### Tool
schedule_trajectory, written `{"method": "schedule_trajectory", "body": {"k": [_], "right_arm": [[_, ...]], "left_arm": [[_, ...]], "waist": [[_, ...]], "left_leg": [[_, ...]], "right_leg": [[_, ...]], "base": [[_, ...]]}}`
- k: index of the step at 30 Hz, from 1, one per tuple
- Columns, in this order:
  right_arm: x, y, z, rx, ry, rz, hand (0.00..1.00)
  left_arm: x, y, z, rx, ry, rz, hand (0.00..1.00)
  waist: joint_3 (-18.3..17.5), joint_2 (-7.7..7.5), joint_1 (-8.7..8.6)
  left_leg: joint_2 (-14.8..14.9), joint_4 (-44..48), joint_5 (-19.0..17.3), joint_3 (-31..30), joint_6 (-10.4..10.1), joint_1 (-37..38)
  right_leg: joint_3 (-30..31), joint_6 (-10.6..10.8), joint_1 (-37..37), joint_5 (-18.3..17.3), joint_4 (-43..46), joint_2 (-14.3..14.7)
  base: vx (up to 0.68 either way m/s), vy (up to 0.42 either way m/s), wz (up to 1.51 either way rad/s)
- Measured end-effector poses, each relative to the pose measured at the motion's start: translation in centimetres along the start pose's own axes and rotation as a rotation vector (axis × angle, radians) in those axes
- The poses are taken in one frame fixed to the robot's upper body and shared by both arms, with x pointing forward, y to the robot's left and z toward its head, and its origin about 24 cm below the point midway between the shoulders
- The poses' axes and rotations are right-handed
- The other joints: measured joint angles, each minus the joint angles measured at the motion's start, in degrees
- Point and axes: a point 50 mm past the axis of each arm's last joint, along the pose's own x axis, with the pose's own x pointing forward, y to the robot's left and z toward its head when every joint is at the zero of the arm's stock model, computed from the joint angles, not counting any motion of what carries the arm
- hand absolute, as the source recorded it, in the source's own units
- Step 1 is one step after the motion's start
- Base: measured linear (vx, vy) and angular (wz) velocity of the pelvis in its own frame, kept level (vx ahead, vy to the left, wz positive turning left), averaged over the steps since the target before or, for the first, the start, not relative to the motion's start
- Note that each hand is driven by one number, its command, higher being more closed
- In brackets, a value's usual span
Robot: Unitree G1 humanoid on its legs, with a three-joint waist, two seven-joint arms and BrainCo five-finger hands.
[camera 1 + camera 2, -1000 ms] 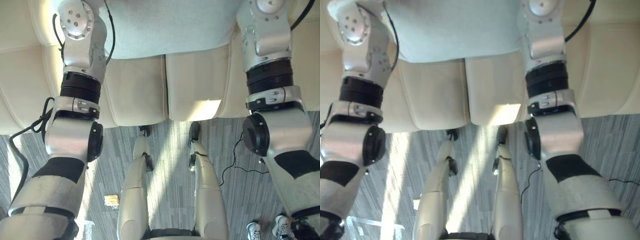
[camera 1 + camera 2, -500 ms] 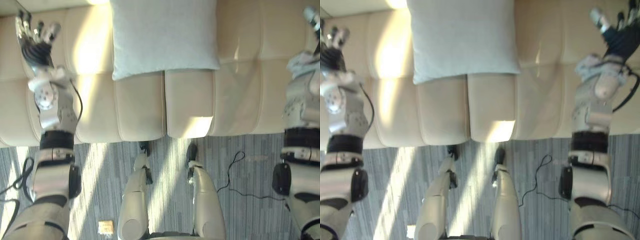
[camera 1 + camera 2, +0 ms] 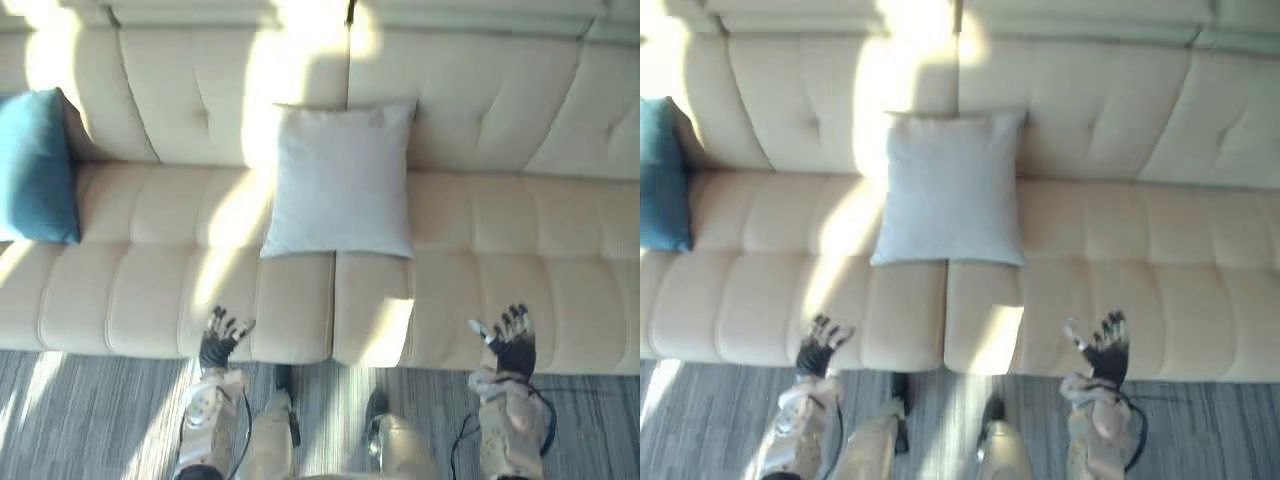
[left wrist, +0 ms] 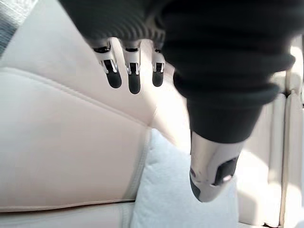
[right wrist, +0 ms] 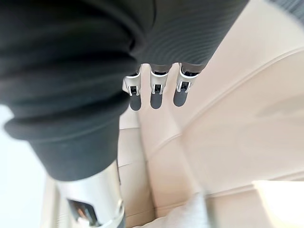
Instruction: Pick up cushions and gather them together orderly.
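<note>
A pale grey cushion point(image 3: 343, 180) leans against the backrest in the middle of the cream sofa point(image 3: 480, 250). At the sofa's left end stands a teal cushion point(image 3: 35, 165). My left hand point(image 3: 219, 340) hovers open by the front edge of the seat, below and left of the grey cushion. Level with it on the other side, my right hand point(image 3: 512, 343) is open too, fingers spread. Neither hand touches a cushion. The left wrist view looks past its fingers point(image 4: 133, 71) to the grey cushion point(image 4: 175, 199).
The sofa spans the whole width of the eye views, with grey striped carpet point(image 3: 90, 420) in front of it. Sunlight falls in bright bands across the seats.
The camera has tilted up, so more of the sofa and the teal cushion now show. Both arms have drawn back from beside the grey cushion to the seat's front edge.
</note>
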Motion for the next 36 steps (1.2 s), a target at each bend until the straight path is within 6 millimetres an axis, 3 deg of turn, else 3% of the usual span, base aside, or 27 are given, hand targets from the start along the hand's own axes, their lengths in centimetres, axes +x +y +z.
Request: {"method": "schedule_trajectory", "body": {"k": [2,4,10,17,20,23,24,25,27,29,30,32,33,34,35,36], "right_arm": [[-1.6,-0.4,-3.9,0.001,0.172,-0.037,0.0],[-2.7,-0.8,-5.9,-0.005,0.27,-0.051,0.0],[-4.8,-2.2,-9.6,-0.074,0.468,-0.068,0.0],[-4.4,-1.4,-10.6,-0.103,0.548,-0.046,0.0],[-2.1,0.9,-9.2,-0.11,0.491,0.011,0.0],[-1.5,1.3,-8.5,-0.109,0.461,0.019,0.0],[-1.5,1.4,-8.5,-0.106,0.461,0.018,0.0],[-1.7,1.7,-8.8,-0.1,0.469,0.018,0.0],[-2.5,1.0,-9.4,-0.111,0.496,0.004,0.0],[-2.8,0.6,-9.6,-0.116,0.507,-0.006,0.0],[-2.1,1.1,-9.1,-0.114,0.488,0.005,0.0],[-1.3,1.1,-8.5,-0.125,0.463,0.005,0.0],[-0.9,0.4,-8.0,-0.148,0.447,-0.011,0.0],[-0.8,0.4,-8.0,-0.156,0.444,-0.01,0.0],[-0.6,0.4,-7.7,-0.174,0.436,-0.002,0.0],[0.1,0.8,-7.2,-0.188,0.414,0.014,0.0]], "left_arm": [[-1.1,0.6,-3.3,0.055,0.146,0.018,0.0],[-2.0,1.0,-5.2,0.098,0.235,0.026,0.0],[-3.4,2.9,-7.7,0.169,0.368,0.079,0.0],[-3.4,3.4,-8.2,0.229,0.414,0.069,0.0],[-2.6,2.8,-7.6,0.276,0.398,0.032,0.0],[-1.1,1.1,-6.3,0.297,0.343,-0.014,0.0],[-0.5,0.7,-5.5,0.289,0.306,-0.016,0.0],[-0.2,0.7,-4.9,0.288,0.282,-0.012,0.0],[0.0,0.8,-4.5,0.281,0.26,0.002,0.0],[-0.1,1.0,-4.4,0.281,0.255,0.012,0.0],[-0.2,1.3,-4.5,0.267,0.26,0.031,0.0],[-0.6,0.6,-5.1,0.234,0.282,0.031,0.0],[-1.1,-0.2,-5.6,0.224,0.29,0.01,0.0],[-1.0,-0.3,-5.6,0.225,0.288,0.006,0.0],[-1.1,-0.6,-5.7,0.228,0.296,-0.005,0.0],[-1.2,-1.0,-6.2,0.236,0.317,-0.02,0.0]], "waist": [[-2.0,-0.51,-0.04],[-3.2,-0.63,-0.09],[-5.0,-0.81,-0.38],[-5.2,-0.77,-0.67],[-4.1,-0.65,-0.28],[-3.9,-0.45,-0.23],[-3.2,-0.07,0.57],[-2.8,-0.89,0.1],[-3.2,-2.08,0.22],[-3.6,-2.82,0.6],[-3.5,-3.73,1.13],[-2.8,-1.45,1.83],[-3.7,0.62,3.55],[-3.7,0.64,3.79],[-3.6,0.98,3.87],[-3.3,2.76,3.66]], "left_leg": [[-0.1,-1.6,-0.4,0.5,-0.5,3.2],[-0.3,-2.5,-0.4,0.7,-0.5,4.8],[-1.3,-4.5,-0.2,1.1,-0.8,9.8],[-1.8,-4.5,-0.2,2.6,-0.7,11.1],[-0.5,-4.5,-0.2,5.3,-0.6,10.7],[1.5,-3.9,-0.2,5.8,0.7,8.2],[2.8,-2.4,-0.2,5.8,1.5,6.8],[2.7,0.2,-0.8,5.0,2.1,5.9],[2.6,4.7,-1.7,3.3,2.6,3.6],[2.4,7.3,-1.6,2.7,2.4,1.5],[2.5,10.8,-1.0,3.1,1.7,-1.6],[4.6,11.7,-0.7,3.4,1.4,-2.4],[6.9,11.9,1.0,4.7,0.2,-4.1],[7.2,11.9,1.3,4.8,-0.3,-4.7],[7.7,11.4,2.8,4.7,-0.3,-5.9],[8.8,8.0,6.7,4.6,-0.2,-6.0]], "right_leg": [[-0.1,0.1,2.9,-0.1,-1.4,0.0],[-0.2,0.2,4.0,-0.1,-2.4,0.1],[-0.5,1.0,10.0,0.4,-6.5,-0.3],[1.8,1.8,11.7,2.5,-9.3,0.2],[4.3,2.2,9.3,5.1,-8.5,1.2],[2.5,2.0,4.5,7.1,-3.3,1.7],[1.0,0.1,2.1,5.2,4.7,1.3],[0.1,0.5,-0.4,1.3,20.3,-1.0],[0.6,2.5,0.9,-0.8,32.1,-3.0],[1.7,3.2,3.0,-0.7,33.7,-3.8],[2.9,6.1,5.2,-1.8,28.6,-3.3],[2.3,5.7,6.6,-4.2,24.8,-1.2],[-0.4,4.2,8.7,-9.2,17.1,0.8],[-0.8,3.6,8.6,-10.2,15.9,1.1],[-1.8,2.5,8.6,-11.8,13.8,2.0],[-2.8,1.7,8.7,-12.3,11.4,3.8]], "base": [[0.06,0.002,-0.07],[0.02,0.002,-0.02],[0.08,0.018,0.0],[0.04,0.016,-0.14],[-0.05,0.028,-0.48],[-0.13,0.023,-0.13],[-0.19,-0.007,0.19],[-0.14,-0.082,0.31],[-0.08,-0.112,0.39],[-0.14,-0.177,0.11],[-0.2,-0.214,-0.05],[-0.27,-0.199,-0.36],[-0.25,-0.176,-0.55],[-0.28,-0.207,-0.48],[-0.26,-0.159,-0.14],[-0.48,-0.208,0.08]]}}
